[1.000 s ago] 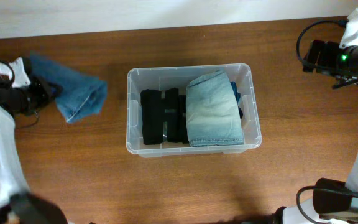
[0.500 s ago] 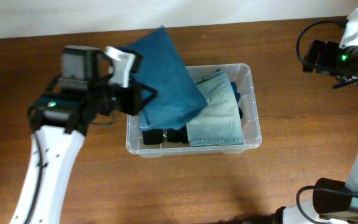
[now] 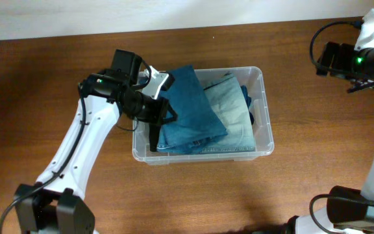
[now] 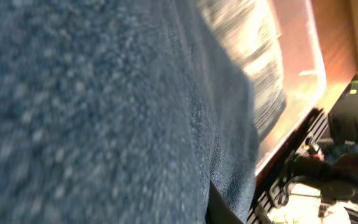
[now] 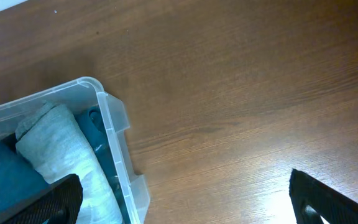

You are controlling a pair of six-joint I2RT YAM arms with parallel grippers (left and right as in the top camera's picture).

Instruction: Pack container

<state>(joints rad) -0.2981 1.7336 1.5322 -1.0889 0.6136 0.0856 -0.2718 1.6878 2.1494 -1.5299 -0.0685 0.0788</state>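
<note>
**Packing the container: dark denim going in on the left**

Sitting mid-counter (image 3: 57, 58), the container (image 3: 262, 77) stands mouth up. Its long axis runs left to right in the overhead view, parallel to the counter's far edge. That gives an arm reaching from either end an open drop from above.

The left arm (image 3: 83, 146) leans in over the container's left wall, likely because that half holds the lower pile.

The dark denim (image 3: 190, 110) lies folded inside. Its long axis crosses the container's short way, tilted a little, with one corner riding over the far rim. It partly overlaps the light denim (image 3: 239, 120), which fills the right half along the same short way.

The left end effector (image 3: 153, 109) sits at the dark denim's left edge, just inside the wall. Cloth fills the left wrist view, so I cannot tell whether it is pinching the fabric.

The right end effector (image 5: 184, 180) hangs well clear past the container's far right corner, fingers spread and holding nothing, probably parked to stay out of the way.
</note>
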